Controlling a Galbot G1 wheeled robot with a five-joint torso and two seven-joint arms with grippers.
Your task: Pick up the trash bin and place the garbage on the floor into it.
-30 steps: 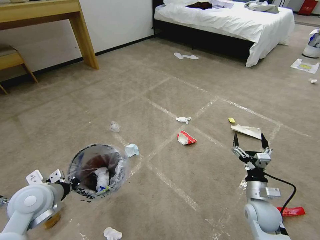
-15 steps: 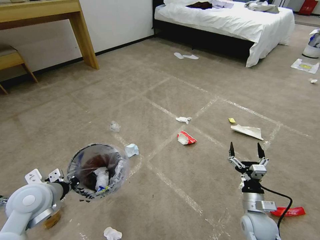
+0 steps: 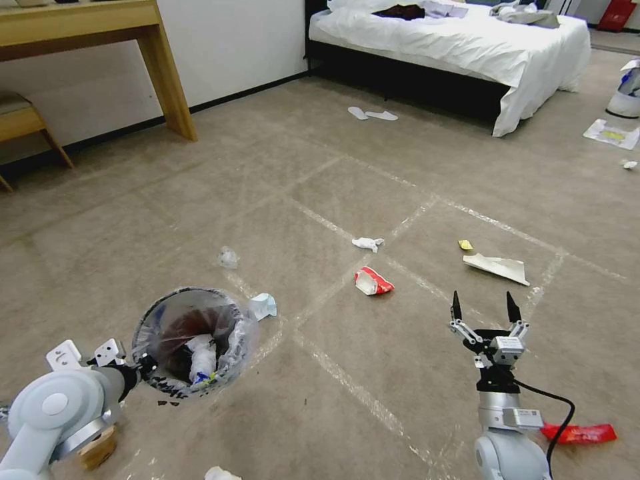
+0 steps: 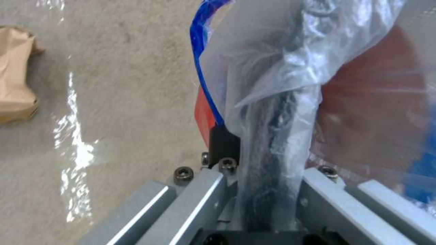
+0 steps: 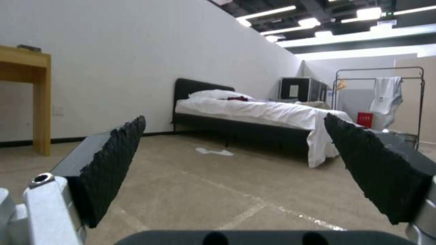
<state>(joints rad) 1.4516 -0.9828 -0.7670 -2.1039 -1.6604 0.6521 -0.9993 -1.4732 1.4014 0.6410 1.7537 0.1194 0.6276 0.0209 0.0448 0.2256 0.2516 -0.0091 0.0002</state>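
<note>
The trash bin (image 3: 193, 340), round and lined with a crinkly clear bag, hangs just above the floor (image 3: 400, 373) at lower left. My left gripper (image 3: 142, 367) is shut on the bin's near rim; the left wrist view shows the bagged rim (image 4: 272, 136) clamped between the fingers. White tissue lies inside. My right gripper (image 3: 483, 311) is open and empty, held above the carpet at lower right. Garbage lies around: a red-and-white packet (image 3: 372, 281), a white tissue (image 3: 367, 243), a pale blue cup (image 3: 263, 307), folded white paper (image 3: 497, 267), a red packet (image 3: 579, 433) and a brown carton (image 4: 16, 88).
A bed (image 3: 467, 40) stands at the back, with white slippers (image 3: 372, 115) before it. A wooden desk (image 3: 133, 40) and stool stand at the back left. A taller white bin (image 3: 627, 93) and a sheet of paper (image 3: 610, 133) sit at the far right.
My right gripper has drawn back toward me, away from the folded white paper, staying open. The bin stays in my left gripper. The whole picture has shifted slightly.
</note>
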